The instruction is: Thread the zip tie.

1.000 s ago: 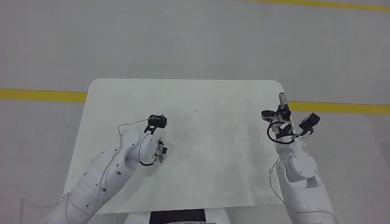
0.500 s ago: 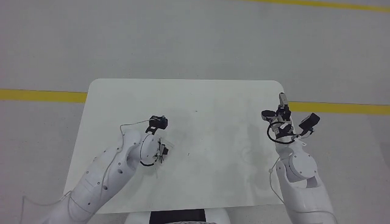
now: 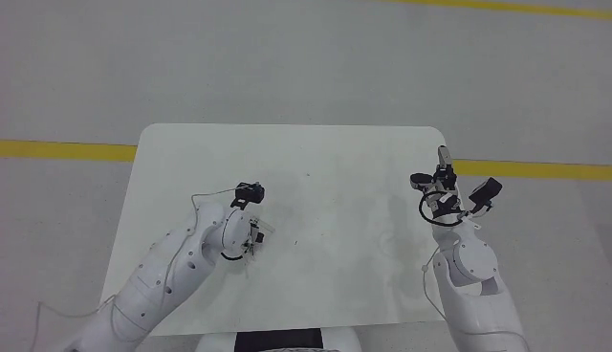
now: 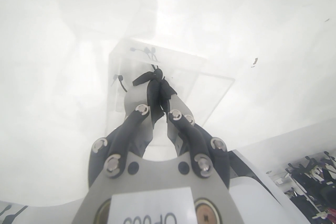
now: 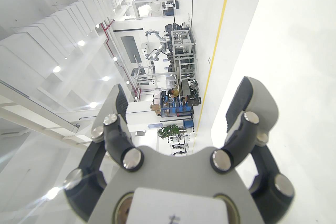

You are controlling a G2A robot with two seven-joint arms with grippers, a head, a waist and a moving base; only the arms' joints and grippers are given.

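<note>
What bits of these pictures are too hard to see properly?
1. Black strip pinched in the left hand: in the left wrist view, haze blurs it. Zip tie or not, I cannot tell.
2. Clear block under that hand: in the left wrist view, the hand covers its middle, hiding any threading hole.
3. The same clear block in the top view: too small, and partly under the arm.
</note>
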